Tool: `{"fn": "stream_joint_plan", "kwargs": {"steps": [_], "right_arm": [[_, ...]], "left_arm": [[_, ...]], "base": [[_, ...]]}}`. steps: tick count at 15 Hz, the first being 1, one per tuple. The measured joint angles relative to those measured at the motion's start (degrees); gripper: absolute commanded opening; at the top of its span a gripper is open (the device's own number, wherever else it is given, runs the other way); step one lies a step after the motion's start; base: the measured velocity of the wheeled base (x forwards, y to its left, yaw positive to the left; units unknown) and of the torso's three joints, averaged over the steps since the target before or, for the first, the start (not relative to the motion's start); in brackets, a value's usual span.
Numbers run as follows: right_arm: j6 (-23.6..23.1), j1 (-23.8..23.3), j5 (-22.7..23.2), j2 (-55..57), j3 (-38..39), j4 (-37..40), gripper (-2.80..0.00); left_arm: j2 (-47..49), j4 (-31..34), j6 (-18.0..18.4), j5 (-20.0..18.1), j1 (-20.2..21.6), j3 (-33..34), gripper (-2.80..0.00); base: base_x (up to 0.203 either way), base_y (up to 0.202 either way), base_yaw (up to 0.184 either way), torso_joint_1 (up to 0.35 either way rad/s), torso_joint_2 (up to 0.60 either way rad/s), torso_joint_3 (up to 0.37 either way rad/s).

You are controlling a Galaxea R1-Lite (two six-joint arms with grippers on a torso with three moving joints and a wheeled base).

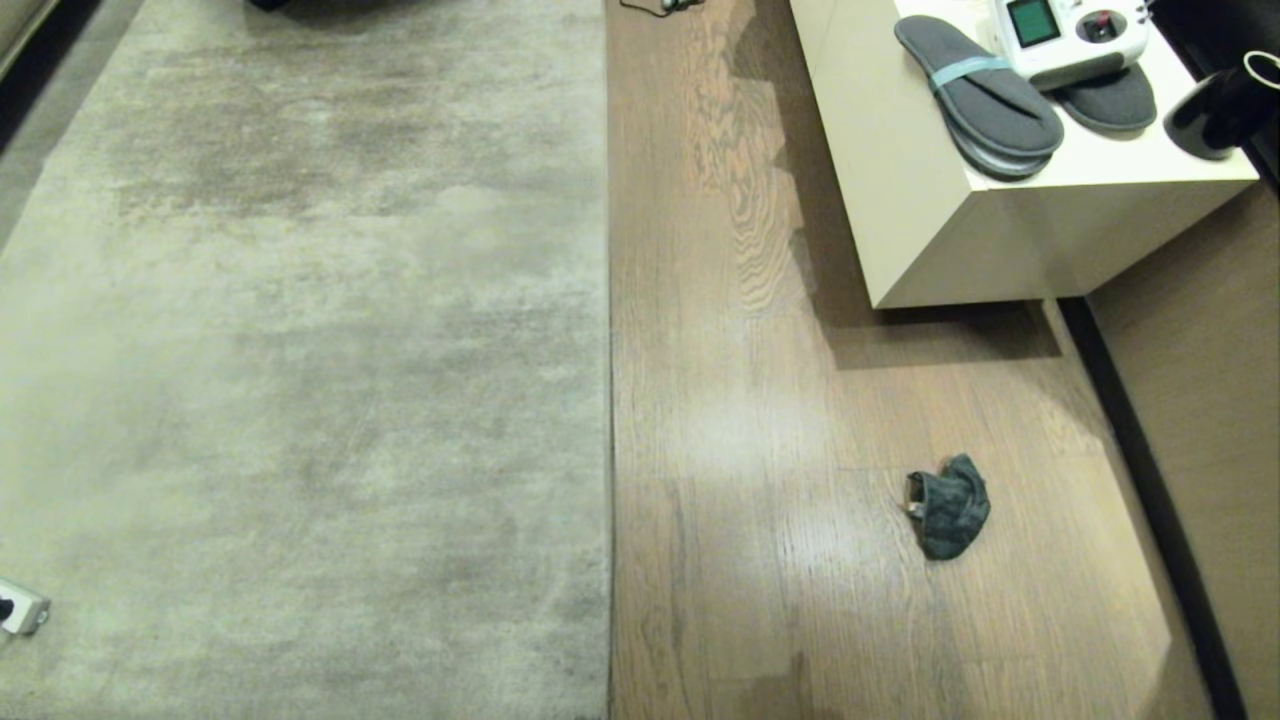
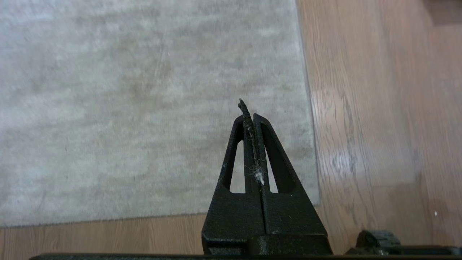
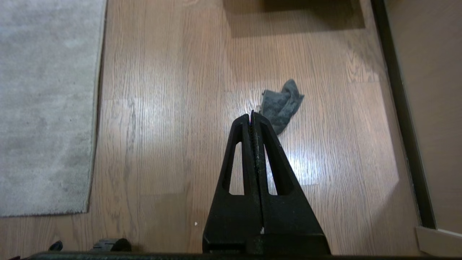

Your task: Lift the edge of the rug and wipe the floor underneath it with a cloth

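Note:
The pale grey-beige rug fills the left half of the head view, and its straight rug edge [image 1: 610,400] lies flat on the wood-plank floor [image 1: 760,420]. A crumpled dark grey-teal cloth [image 1: 948,505] rests on the planks to the right of the rug. Neither arm shows in the head view. In the left wrist view my left gripper [image 2: 249,117] hangs shut and empty above the rug's square corner [image 2: 311,196]. My right gripper [image 3: 252,117] is shut and empty, high above the floor [image 3: 162,119], with the cloth [image 3: 281,104] just beyond its tip.
A low cream cabinet [image 1: 940,230] stands at the back right, carrying grey slippers [image 1: 985,95], a white device [image 1: 1070,35] and a black mug [image 1: 1215,115]. A dark baseboard [image 1: 1150,480] and wall run along the right. A white power strip [image 1: 20,607] lies on the rug's left side.

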Motion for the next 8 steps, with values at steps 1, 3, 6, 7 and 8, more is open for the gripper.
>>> {"fn": "stream_joint_plan", "kwargs": {"steps": [1,3,6,7,8], "right_arm": [[0.0,0.0,0.0,0.0,0.0,0.0,-2.8],[0.0,0.0,0.0,0.0,0.0,0.0,-2.8],[0.0,0.0,0.0,0.0,0.0,0.0,-2.8],[0.0,0.0,0.0,0.0,0.0,0.0,-2.8],[0.0,0.0,0.0,0.0,0.0,0.0,-2.8]], "left_arm": [[0.0,-0.2,0.0,0.0,0.0,0.0,-2.8],[0.0,-0.3,0.0,0.0,0.0,0.1,-2.8],[0.0,-0.4,0.0,0.0,0.0,0.1,-2.8],[0.0,-0.4,0.0,0.0,0.0,0.2,-2.8],[0.0,-0.4,0.0,0.0,0.0,0.2,-2.8]], "base": [[0.0,0.0,0.0,0.002,0.0,0.204],[0.0,0.0,0.0,0.0,0.0,0.202],[0.0,0.0,0.0,0.005,0.0,0.2],[0.0,0.0,0.0,0.007,0.0,0.205],[0.0,0.0,0.0,0.006,0.0,0.212]]}}
